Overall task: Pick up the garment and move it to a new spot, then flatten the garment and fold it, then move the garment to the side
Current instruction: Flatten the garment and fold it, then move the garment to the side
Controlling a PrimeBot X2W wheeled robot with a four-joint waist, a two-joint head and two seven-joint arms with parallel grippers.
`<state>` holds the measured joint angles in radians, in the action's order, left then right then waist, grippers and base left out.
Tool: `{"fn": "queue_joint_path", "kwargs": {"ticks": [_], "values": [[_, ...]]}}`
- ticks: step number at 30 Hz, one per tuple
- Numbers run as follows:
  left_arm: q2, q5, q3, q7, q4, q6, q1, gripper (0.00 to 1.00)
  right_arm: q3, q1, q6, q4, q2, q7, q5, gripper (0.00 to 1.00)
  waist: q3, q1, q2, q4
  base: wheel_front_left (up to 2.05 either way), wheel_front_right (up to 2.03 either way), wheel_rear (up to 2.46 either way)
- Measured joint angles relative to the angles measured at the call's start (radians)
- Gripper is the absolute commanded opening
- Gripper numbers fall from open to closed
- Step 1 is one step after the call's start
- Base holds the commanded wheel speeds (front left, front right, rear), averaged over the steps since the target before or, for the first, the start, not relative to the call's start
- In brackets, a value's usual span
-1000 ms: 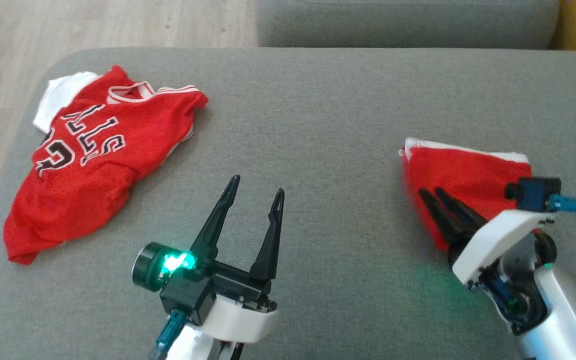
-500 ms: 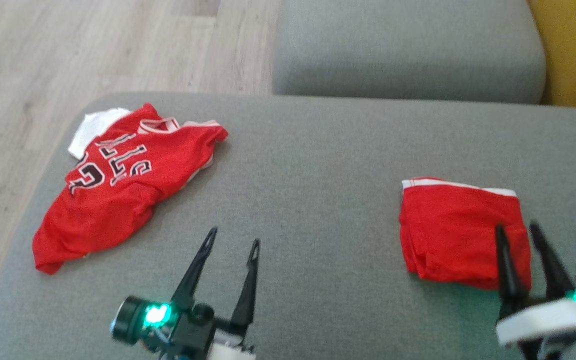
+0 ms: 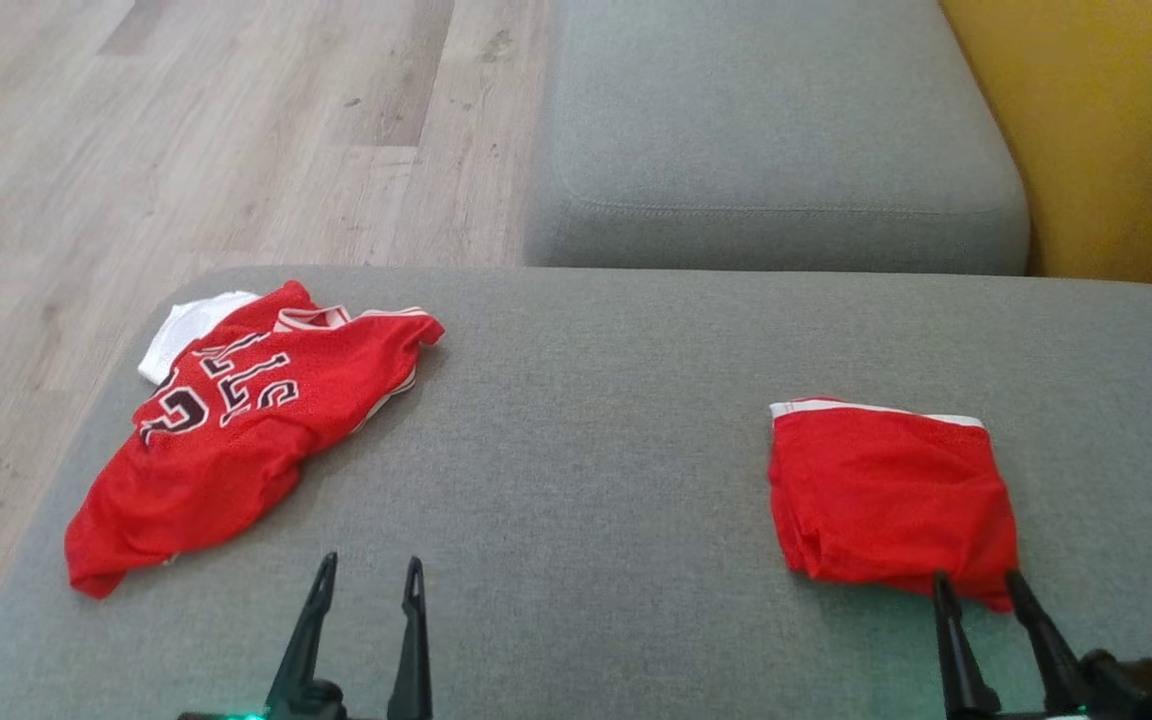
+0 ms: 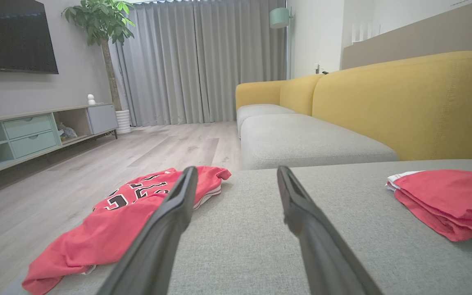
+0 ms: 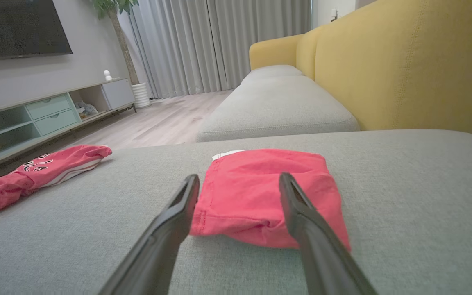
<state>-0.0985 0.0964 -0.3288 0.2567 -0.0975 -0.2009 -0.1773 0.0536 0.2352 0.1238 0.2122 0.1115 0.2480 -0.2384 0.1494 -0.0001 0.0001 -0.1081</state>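
Observation:
A folded red garment [image 3: 891, 495] with a white band lies on the right of the grey cushion [image 3: 586, 470]; it also shows in the right wrist view [image 5: 260, 192] and the left wrist view [image 4: 445, 196]. My right gripper [image 3: 978, 588] stands open just in front of its near edge, not touching it, nothing between the fingers. My left gripper [image 3: 369, 572] is open over bare cushion at the lower left, empty. A crumpled red jersey [image 3: 236, 430] with black lettering lies at the cushion's left end.
A second grey seat cushion [image 3: 776, 150] lies beyond, with a yellow sofa back [image 3: 1116, 130] to the right. Wooden floor [image 3: 136, 150] runs along the cushion's left edge. A white cloth [image 3: 176, 330] peeks from under the jersey.
The camera has tilted up and both arms have drawn back toward the bottom edge. My right gripper has let go of the folded garment, which now lies flat.

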Motion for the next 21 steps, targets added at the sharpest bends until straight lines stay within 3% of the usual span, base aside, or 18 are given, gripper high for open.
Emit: {"fn": "queue_joint_path", "kwargs": {"ticks": [9, 21], "values": [[0.01, -0.029, 0.005, 0.0, -0.022, 0.041, -0.016, 1.0, -0.001, 0.006, 0.0, 0.001, -0.01, 0.0, 0.016, 1.0, 0.013, 0.0001, 0.0, 0.016, 0.0, 0.0, 0.0], [0.016, -0.044, 0.012, 0.0, -0.03, 0.06, -0.017, 1.0, -0.015, 0.005, 0.0, 0.003, -0.017, 0.0, 0.037, 1.0, 0.01, 0.0002, 0.0, 0.026, 0.0, 0.0, 0.0]]}}
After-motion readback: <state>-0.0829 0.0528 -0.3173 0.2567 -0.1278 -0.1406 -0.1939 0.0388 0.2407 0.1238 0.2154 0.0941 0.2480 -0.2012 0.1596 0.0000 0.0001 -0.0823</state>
